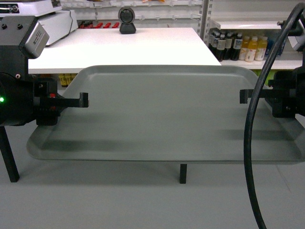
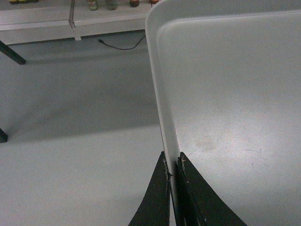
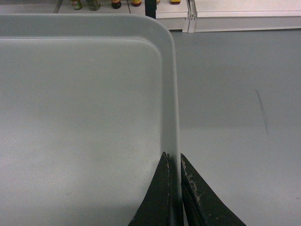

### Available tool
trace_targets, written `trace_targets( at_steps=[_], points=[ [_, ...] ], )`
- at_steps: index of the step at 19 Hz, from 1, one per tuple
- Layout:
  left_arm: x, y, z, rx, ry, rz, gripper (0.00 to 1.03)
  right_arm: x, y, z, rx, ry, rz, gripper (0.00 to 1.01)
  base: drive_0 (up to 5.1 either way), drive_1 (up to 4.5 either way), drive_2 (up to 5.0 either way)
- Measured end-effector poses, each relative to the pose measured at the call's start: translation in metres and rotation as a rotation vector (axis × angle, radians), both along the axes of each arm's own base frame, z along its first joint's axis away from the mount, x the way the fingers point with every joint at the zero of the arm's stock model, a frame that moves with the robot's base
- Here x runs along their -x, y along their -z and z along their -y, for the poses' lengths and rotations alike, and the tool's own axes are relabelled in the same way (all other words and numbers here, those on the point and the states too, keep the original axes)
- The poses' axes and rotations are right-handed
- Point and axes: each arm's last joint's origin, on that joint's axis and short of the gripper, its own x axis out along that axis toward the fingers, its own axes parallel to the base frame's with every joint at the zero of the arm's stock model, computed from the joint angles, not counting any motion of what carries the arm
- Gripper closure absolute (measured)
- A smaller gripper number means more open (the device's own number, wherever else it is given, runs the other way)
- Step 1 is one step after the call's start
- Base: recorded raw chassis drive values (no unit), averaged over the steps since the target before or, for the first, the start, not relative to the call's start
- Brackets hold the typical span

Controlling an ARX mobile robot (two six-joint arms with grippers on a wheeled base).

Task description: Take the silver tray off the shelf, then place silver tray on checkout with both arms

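I see the white counter (image 1: 143, 47) ahead of both grippers, bearing a small round black camera (image 1: 127, 20), with stocked store shelves (image 1: 248, 43) behind it and bare grey floor (image 1: 143, 200) below. The silver tray (image 1: 167, 114), matte grey with rounded corners and a low rim, hangs level between the grippers, its far edge near the counter's front edge. The left gripper (image 2: 173, 162) and right gripper (image 3: 174, 162) each pinch a short-side rim, with open floor outboard of each.
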Motion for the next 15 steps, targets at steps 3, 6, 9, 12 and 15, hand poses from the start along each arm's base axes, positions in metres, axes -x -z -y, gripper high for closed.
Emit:
trace_targets(
  at_steps=[3, 6, 9, 12, 15],
  points=[
    [-0.0003, 0.0003, -0.0025, 0.000, -0.006, -0.003, 1.00, 0.0002, -0.0008, -0.0032, -0.004, -0.012, 0.007, 0.98, 0.0, 0.00, 0.0],
    [0.0002, 0.0004, -0.0002, -0.002, 0.001, -0.003, 1.00, 0.0001, -0.0004, -0.0018, -0.001, -0.005, 0.004, 0.98, -0.2, -0.22, -0.2],
    [0.0001, 0.0002, -0.0003, -0.003, 0.001, -0.001, 1.00, -0.0001, -0.0003, -0.0009, 0.000, -0.002, 0.003, 0.98, 0.0, 0.00, 0.0],
    [0.0000, 0.0001, -0.0002, -0.003, 0.001, 0.000, 1.00, -0.0002, -0.0004, -0.0003, -0.001, -0.001, 0.003, 0.98, 0.0, 0.00, 0.0],
    [0.0001, 0.0002, -0.0002, -0.003, 0.001, -0.001, 1.00, -0.0002, -0.0003, -0.0003, 0.000, -0.001, 0.003, 0.98, 0.0, 0.00, 0.0]
  ],
)
